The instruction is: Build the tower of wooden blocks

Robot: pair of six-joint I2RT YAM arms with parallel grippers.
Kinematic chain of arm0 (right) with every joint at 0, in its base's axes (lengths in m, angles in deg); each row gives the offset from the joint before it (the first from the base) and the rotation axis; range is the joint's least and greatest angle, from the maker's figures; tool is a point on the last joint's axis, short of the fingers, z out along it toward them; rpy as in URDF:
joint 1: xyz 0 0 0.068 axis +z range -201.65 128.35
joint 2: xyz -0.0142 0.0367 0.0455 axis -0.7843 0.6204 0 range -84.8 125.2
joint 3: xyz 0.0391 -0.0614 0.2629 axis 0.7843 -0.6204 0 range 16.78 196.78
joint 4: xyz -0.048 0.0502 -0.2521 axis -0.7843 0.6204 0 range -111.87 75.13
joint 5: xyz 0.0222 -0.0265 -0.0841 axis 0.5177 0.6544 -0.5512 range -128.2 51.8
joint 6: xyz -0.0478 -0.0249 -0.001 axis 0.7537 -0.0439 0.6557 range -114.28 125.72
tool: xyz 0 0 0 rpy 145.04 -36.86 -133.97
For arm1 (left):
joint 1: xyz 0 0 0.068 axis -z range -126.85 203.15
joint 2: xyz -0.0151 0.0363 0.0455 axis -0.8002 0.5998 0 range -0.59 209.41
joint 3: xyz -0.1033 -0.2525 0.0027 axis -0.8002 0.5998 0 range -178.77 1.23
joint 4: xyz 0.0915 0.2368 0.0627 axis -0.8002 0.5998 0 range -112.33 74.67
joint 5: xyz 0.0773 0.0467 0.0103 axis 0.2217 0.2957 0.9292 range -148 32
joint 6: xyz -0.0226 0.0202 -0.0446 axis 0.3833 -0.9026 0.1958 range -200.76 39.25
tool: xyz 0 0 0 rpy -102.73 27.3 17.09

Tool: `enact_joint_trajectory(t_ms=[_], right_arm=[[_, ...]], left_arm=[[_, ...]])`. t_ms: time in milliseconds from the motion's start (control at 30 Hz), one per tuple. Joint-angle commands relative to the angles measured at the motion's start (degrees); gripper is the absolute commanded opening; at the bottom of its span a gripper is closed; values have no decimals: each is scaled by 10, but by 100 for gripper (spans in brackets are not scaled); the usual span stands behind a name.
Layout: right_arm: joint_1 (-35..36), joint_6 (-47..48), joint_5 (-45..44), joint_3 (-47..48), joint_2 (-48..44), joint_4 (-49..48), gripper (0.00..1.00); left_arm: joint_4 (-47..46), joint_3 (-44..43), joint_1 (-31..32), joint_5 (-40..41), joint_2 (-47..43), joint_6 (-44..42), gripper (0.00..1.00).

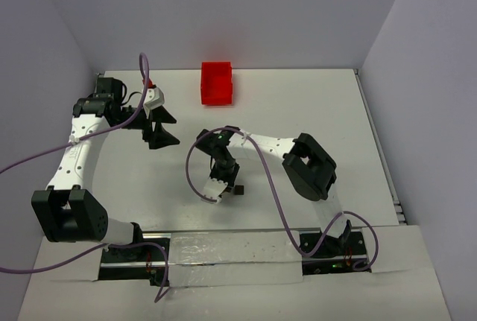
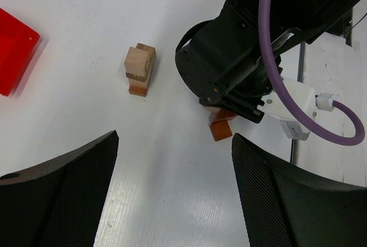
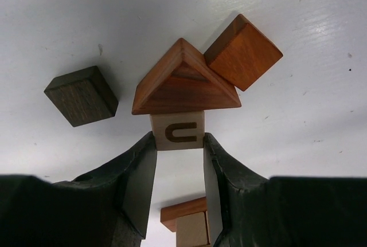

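Right tool is clamping a tan U-marked block; left tool is hanging wide open, gripping nothing.
The clamped block is pressing against the long edge of a reddish-brown triangular block. A reddish-brown cube is sitting just beside that triangle's right slope, and a dark brown block is lying apart on the left. The wood block tower, with a tan cube on top and a reddish-brown piece at its foot, is standing on the white worktop. It is near the right tool without touching it, between that tool and the red bin in the left wrist view.
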Motion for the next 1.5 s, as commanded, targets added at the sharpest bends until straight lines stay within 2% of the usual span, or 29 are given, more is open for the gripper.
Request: enact_joint_trajectory(t_ms=[0,233,300,367,433,533,767,1033,1467], right_arm=[[-2,-48,37,-11,-39,13,26],[-32,-190,99,-20,-89,13,17],[-59,-268,121,-19,-114,15,14],[-77,-313,138,-21,-133,15,12],[-100,-356,149,-20,-150,16,11],[-137,-400,153,-14,-162,21,11],[-203,-482,116,34,-144,31,10],[-211,-527,60,85,-109,24,9],[-203,-524,37,194,-17,54,9]], left_arm=[[1,-5,-6,-20,-5,-20,86],[-18,-2,-7,-20,-6,5,86],[-32,-3,-7,-27,-3,24,87],[-48,-4,-6,-31,0,49,96],[-57,-6,-6,-36,5,70,99],[-84,-9,-6,-33,10,98,99],[-204,17,-6,14,-12,228,99],[-223,22,-4,42,-7,249,99],[-243,22,0,62,0,270,99]])
